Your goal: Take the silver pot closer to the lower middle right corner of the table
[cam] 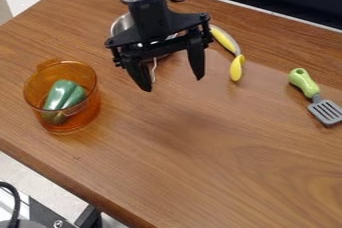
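Note:
The black gripper (174,79) hangs over the upper middle of the table, its two fingers spread wide with nothing between them. Behind it, partly covered by the arm and the gripper body, is the silver pot (122,24); its rounded metal rim shows to the left of the arm. A thin metal handle points down from the pot, near the finger on the picture's left. How far the fingers are above the table I cannot tell.
An orange see-through cup (87,115) holding a green pepper (61,94) stands at the left. Right of the gripper lies a yellow and grey utensil (236,68). A green-handled spatula (325,111) is at the right edge. The wooden table's (247,172) front edge runs along the lower left.

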You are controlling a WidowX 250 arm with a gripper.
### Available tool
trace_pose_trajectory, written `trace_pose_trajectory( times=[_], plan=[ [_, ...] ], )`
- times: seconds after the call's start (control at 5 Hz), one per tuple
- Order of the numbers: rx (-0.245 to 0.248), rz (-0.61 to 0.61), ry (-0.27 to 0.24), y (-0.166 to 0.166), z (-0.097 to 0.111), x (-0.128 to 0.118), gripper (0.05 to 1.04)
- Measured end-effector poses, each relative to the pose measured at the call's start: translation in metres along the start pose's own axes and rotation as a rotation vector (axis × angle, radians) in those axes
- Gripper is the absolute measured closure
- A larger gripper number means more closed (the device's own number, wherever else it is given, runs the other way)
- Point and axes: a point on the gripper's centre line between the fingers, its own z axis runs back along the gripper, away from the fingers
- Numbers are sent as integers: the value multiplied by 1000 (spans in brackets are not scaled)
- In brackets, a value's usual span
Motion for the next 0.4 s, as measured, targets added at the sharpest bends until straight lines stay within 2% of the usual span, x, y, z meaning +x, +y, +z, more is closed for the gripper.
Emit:
trace_pose_trajectory(
  times=[0.2,0.4],
  plan=[
    [11,7,15,3,-4,-3,88],
    [27,98,-53,16,-1,15,88]
  ],
)
